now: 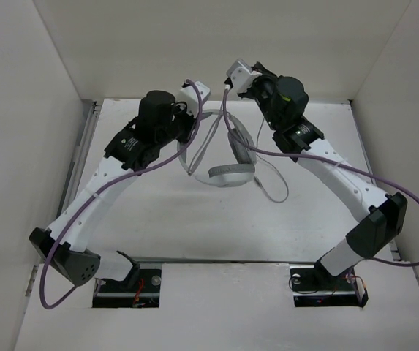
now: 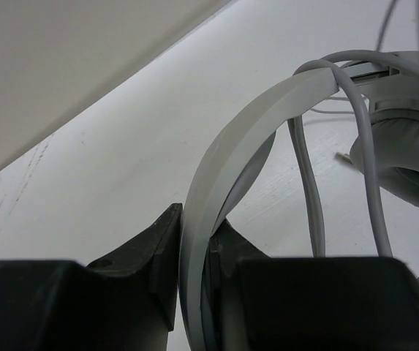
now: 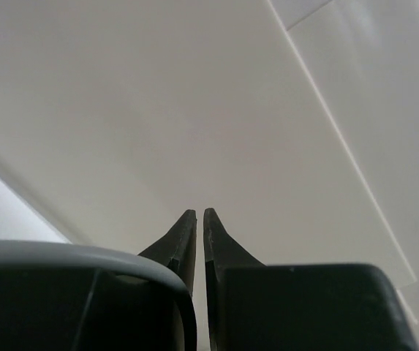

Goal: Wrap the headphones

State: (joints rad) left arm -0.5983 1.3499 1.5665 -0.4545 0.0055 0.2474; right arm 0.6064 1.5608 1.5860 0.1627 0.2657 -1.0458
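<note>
White bench (image 1: 158,219) with plain white walls (image 1: 194,44) on three sides, that's the whole room. The headphones (image 1: 231,174) sit out past the middle of the bench, and I'll place everything else off them.

The overhead view shows the layout. My left arm (image 1: 114,172) comes in from the headphones' left, its wrist right up against the headband end. My right arm (image 1: 341,175) bends in from their right, but its wrist is lifted above and behind them, up by the back wall. A purple robot cable (image 1: 355,170) drapes along it. What overhead doesn't show is my grip.

That's where the left wrist view helps: my left jaws are pinching the white headband (image 2: 231,146) edge-on, one pad on each side. Just right of the band, two runs of the thin grey cable (image 2: 308,190) hang down, and a grey ear cushion (image 2: 406,146) sits beyond them.

The right wrist view gets mostly wall, with a grey cable curving across the left jaw. My right jaws are pressed nearly together with a sliver of a slit, and I can't see anything in it.
</note>
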